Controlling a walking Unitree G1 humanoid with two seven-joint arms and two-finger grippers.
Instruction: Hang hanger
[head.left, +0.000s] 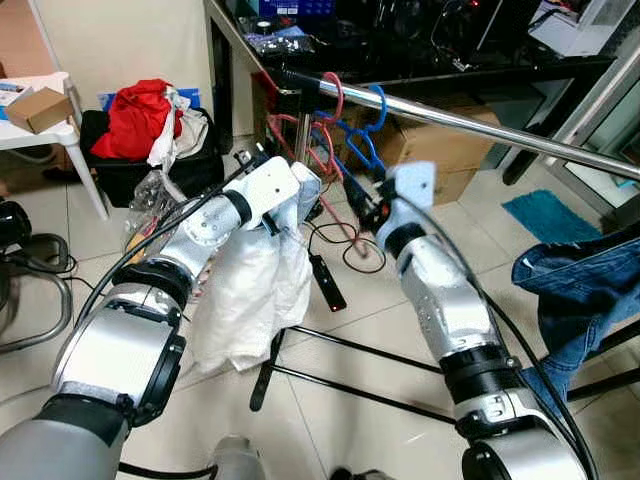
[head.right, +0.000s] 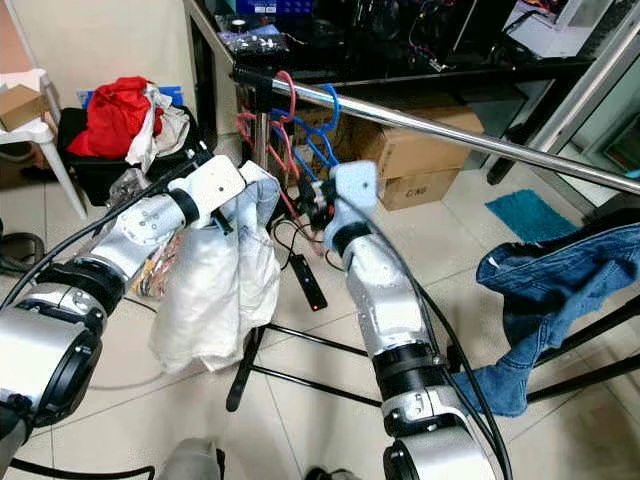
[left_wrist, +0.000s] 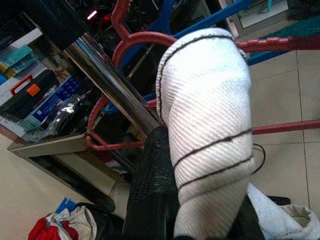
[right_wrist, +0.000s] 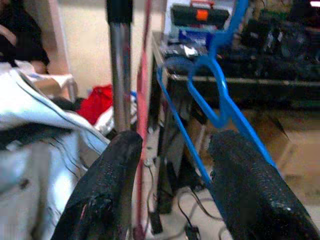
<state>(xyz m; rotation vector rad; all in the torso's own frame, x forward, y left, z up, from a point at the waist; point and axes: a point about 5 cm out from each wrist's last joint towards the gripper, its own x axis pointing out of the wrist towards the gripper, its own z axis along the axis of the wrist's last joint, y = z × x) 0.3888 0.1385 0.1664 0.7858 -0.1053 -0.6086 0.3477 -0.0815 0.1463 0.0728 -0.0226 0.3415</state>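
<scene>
— Where do we stand with the red hanger (head.left: 335, 105)?

— Its hook is at the end of the steel rail (head.left: 480, 128), just beside the upright post (head.right: 262, 120), with the blue hanger (head.left: 368, 135) next to it along the rail. In the left wrist view red bars run on both sides of the rail, so we judge it on or nearly on, but we cannot tell for sure

— And our left pincer (left_wrist: 165, 200)?

— It is pressed together on the white garment (head.left: 255, 290), which drapes down from it towards the floor; the cloth bulges over the fingers. The garment appears to hang beside the red hanger, whose long axis runs across the rail, straight ahead of that pincer

— The right pincer (right_wrist: 172, 175)?

— Spread and holding nothing, close under the rail, with the blue hanger passing between its fingers (right_wrist: 107, 185) and the red one just beside. The left arm carries the load, so we reckon its part for now is to keep hold of the garment
</scene>
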